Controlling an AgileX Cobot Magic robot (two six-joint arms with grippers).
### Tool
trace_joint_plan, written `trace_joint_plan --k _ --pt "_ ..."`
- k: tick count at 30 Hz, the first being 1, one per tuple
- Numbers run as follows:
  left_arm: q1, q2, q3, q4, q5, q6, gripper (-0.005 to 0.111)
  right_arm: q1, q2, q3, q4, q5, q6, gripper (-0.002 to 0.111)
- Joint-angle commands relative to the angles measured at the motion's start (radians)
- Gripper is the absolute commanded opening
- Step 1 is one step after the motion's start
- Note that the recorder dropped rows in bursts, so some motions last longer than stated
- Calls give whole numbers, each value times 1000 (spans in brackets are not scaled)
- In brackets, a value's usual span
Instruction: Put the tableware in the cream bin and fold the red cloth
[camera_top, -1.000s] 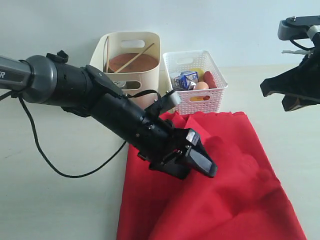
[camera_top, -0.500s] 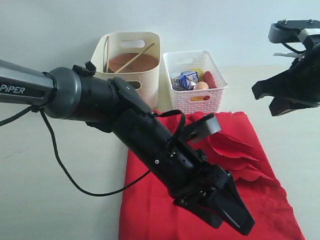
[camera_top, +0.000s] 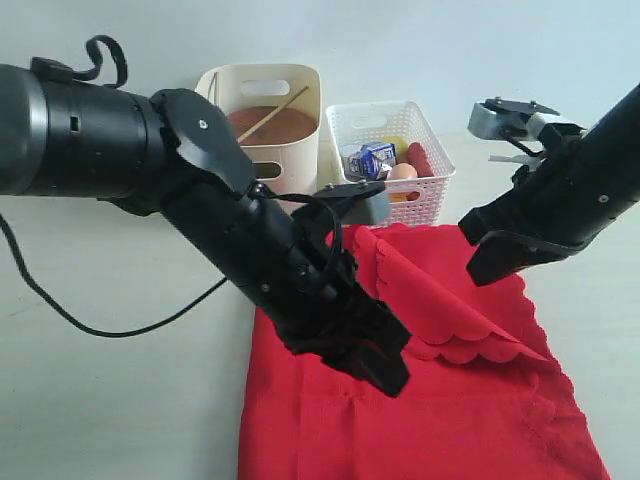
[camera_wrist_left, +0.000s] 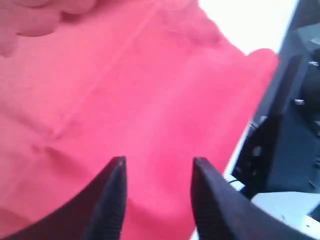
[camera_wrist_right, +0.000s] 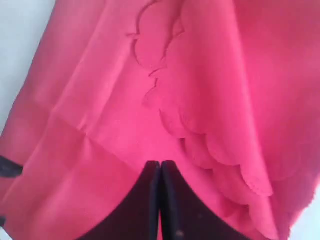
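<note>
The red cloth (camera_top: 460, 420) lies spread near me, its far scalloped edge folded over. Above it the left gripper (camera_top: 388, 372) hangs with jaws parted and empty. The right gripper (camera_top: 485, 262), far right, is clenched on nothing. The cream bin (camera_top: 297, 160) stands beyond.

Partly folded red cloth (camera_top: 330, 430) on table (camera_top: 120, 400)

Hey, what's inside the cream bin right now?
The cream bin holds a round brown plate with a wooden chopstick leaning across it. Whatever lies beneath the plate is hidden.
</note>
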Motion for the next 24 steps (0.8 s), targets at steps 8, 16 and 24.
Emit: trace_joint_plan --k 8,16,24 --pt "88 -25 162 104 -269 -66 0 169 157 -4 -32 -22 -130 0" --pt "86 5 181 104 -301 -44 0 249 268 -4 -26 -209 -119 0" --pt "58 46 181 97 -312 -17 0 254 345 -4 -89 -364 -16 0"
